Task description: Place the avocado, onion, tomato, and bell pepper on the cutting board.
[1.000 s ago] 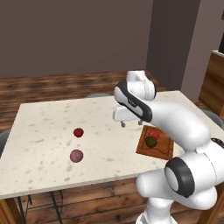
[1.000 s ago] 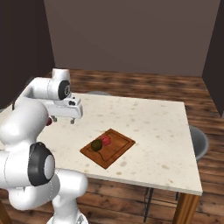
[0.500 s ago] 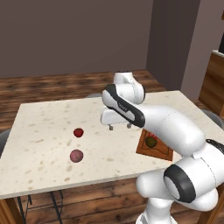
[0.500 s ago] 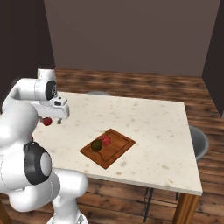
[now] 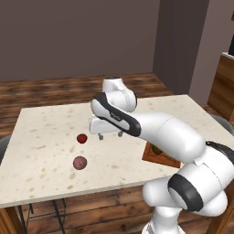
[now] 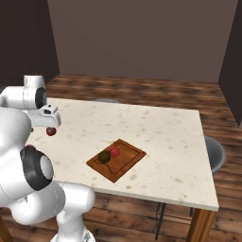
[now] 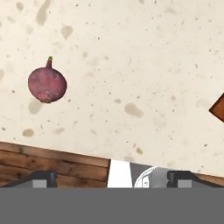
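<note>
Left base view, near to far: found the onion (image 5: 80, 162) on the table (image 5: 41, 183), well to the left of the cutting board (image 5: 161, 157) and toward the front edge. Found a small bright red item (image 5: 82, 138) just beyond it, equally far from the board, but could not tell whether tomato or bell pepper. Saw the gripper (image 5: 110, 135) hanging over bare tabletop between that red item and the board, nearer the item, with its jaws spread wide and nothing between them.

Compared with a second ago: had hovered right at the board's edge then, and swung steadily away from it to the left since, empty throughout. Noted no shift in the vegetables. Took this as one delivery finished and a reach begun for the next piece. In the right base view, counted the avocado (image 6: 104, 157) and a second red item (image 6: 114, 151) touching each other on the board, so judged the task half done, with the onion and one red item left.

Pose: forearm stretched out low and leftward from the base, hand pointing straight down. Through the hand view, looked down on the onion off to one side — not yet centred between the fingertips (image 7: 43, 177) — with only a corner of the board at the opposite edge.
</note>
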You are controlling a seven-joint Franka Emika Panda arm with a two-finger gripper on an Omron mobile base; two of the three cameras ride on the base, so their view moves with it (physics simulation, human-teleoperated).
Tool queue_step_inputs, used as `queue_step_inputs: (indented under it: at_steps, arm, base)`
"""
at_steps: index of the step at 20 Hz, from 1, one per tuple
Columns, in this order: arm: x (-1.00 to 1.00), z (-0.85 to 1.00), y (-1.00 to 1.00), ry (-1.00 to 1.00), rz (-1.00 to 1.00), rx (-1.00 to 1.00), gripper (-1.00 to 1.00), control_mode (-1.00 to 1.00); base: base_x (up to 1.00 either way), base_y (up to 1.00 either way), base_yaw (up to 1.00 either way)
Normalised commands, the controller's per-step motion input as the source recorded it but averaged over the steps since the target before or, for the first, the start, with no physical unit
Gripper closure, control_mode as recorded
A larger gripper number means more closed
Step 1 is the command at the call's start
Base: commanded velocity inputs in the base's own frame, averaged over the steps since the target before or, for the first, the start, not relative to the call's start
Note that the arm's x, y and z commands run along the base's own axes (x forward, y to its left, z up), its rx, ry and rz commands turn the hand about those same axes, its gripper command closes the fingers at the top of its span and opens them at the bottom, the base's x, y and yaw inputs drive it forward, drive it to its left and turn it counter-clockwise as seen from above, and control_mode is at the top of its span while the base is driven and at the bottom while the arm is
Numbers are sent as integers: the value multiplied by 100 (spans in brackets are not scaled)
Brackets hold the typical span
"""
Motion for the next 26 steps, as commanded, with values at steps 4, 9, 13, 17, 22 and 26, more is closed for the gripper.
queue_step_inputs:
  at_steps: [4,9,13,17,22,26]
  arm:
    - [19,-6,66,0,7,0,-100,-100]
    - [17,-17,41,-1,11,0,-100,-100]
    - [0,-23,31,-5,14,0,-100,-100]
    - [5,-17,37,-2,13,0,-100,-100]
    - [11,-14,18,-2,8,0,-100,-100]
    - [21,-22,15,0,2,0,-100,-100]
  base:
    - [0,0,0]
    - [0,0,0]
    - [0,0,0]
    - [0,0,0]
    - [0,0,0]
    - [0,0,0]
